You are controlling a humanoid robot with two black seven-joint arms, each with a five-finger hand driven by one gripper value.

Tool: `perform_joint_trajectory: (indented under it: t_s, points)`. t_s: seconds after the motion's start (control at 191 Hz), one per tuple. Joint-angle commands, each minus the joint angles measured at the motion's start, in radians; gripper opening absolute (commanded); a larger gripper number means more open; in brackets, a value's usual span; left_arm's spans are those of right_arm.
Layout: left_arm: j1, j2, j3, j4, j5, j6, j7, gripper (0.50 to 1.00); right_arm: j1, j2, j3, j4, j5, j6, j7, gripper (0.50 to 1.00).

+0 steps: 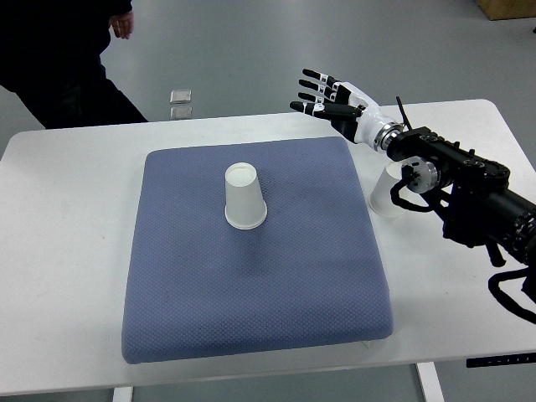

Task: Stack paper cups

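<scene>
A white paper cup (244,197) stands upside down on the blue cushion (251,276), a little above its middle. A second white paper cup (385,193) stands on the white table just off the cushion's right edge, partly hidden behind my right forearm. My right hand (322,96) is open with its fingers spread, raised over the cushion's far right corner and holding nothing. It is above and left of the second cup and well right of the first. My left arm does not show.
The white table (59,251) carries the cushion. A person in dark clothes (63,59) stands at the far left beyond the table, one hand showing. A small clear object (180,96) lies on the floor behind the table.
</scene>
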Motion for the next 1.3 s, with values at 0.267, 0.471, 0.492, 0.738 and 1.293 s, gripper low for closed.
perform_joint_trajectory:
  t_s: [0.267, 0.471, 0.492, 0.738, 1.293]
  points:
    - [0.000, 0.000, 0.001, -0.070, -0.001, 0.000, 0.000, 1.000, 0.324, -0.067, -0.588, 0.002, -0.272, 0.069, -0.091, 0.924]
    - [-0.001, 0.000, 0.001, -0.068, -0.003, 0.000, 0.000, 1.000, 0.565, -0.139, -0.904, 0.155, -0.318, 0.204, -0.165, 0.924]
    - [-0.001, 0.000, 0.001, -0.068, -0.004, 0.000, -0.002, 1.000, 0.596, -0.149, -0.937, 0.188, -0.325, 0.209, -0.174, 0.924]
    - [-0.001, 0.000, -0.001, -0.074, -0.004, 0.000, -0.003, 1.000, 0.875, -0.257, -1.115, 0.475, -0.323, 0.284, -0.185, 0.924]
    - [-0.001, 0.000, 0.002, -0.119, -0.006, 0.000, -0.006, 1.000, 1.076, -0.482, -1.121, 0.767, -0.309, 0.284, -0.188, 0.924]
